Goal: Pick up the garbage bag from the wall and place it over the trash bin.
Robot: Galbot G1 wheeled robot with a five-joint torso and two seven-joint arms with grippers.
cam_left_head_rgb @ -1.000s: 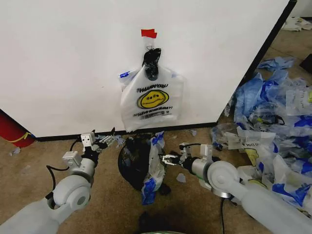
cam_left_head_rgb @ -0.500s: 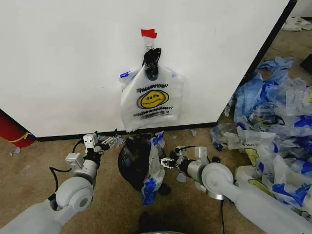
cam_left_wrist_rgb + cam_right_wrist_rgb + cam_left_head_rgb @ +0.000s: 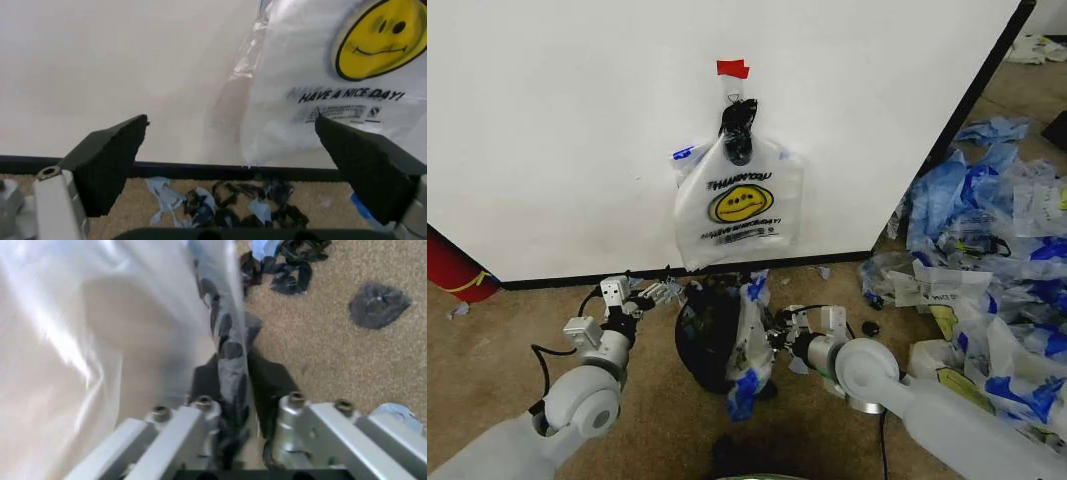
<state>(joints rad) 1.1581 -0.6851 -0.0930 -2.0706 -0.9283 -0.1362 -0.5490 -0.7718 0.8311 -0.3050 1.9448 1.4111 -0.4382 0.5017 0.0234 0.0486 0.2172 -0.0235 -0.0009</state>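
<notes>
One garbage bag (image 3: 738,205) hangs at centre frame on the wall (image 3: 567,120), not yet picked, while below it the right gripper (image 3: 776,338) pinches a bag lining the trash bin (image 3: 705,335) and the left gripper (image 3: 655,293) hovers, fingers spread.

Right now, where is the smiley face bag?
In the head view, the smiley face bag hangs on the white wall under red tape, above the trash bin.
</notes>
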